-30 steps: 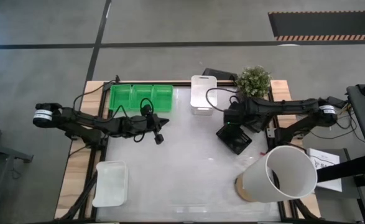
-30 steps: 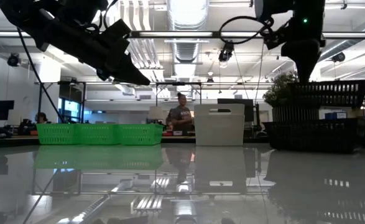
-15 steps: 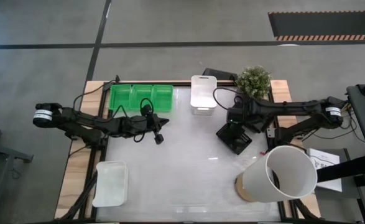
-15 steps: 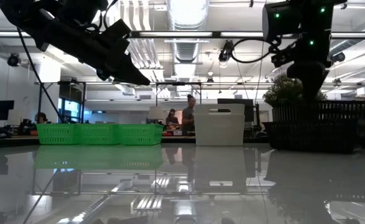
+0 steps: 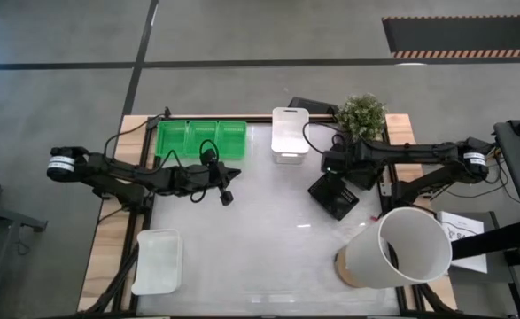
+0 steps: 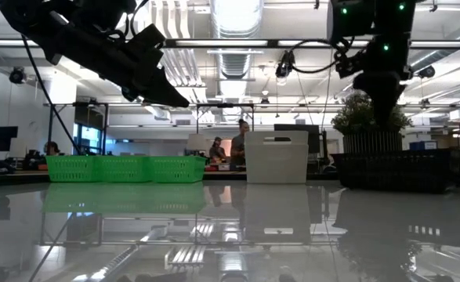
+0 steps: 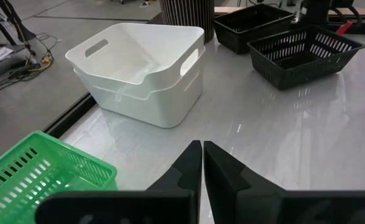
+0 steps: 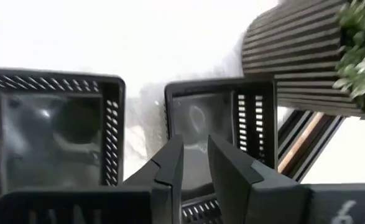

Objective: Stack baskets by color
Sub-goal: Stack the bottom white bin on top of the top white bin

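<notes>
Green baskets (image 5: 201,139) sitting in a row of three at the far edge of the table (image 5: 260,248), long side of the row running left-right along that edge. Stack of white baskets (image 5: 289,135) just right of them, long axis going front to back, openings up. Another white basket (image 5: 159,260) alone at the near left corner, also lengthwise front to back. Black basket (image 5: 337,196) on the right side, turned diagonal, opening up, with a second black basket (image 5: 359,173) just behind it by the plant (image 5: 362,113). Big white cylinder (image 5: 405,248) standing upright at the near right.

Left claw (image 5: 225,186) hanging over the middle-left of the table, pinched closed, holding nothing. Right claw (image 8: 194,163) above the black baskets, fingers slightly apart, nothing gripped.
</notes>
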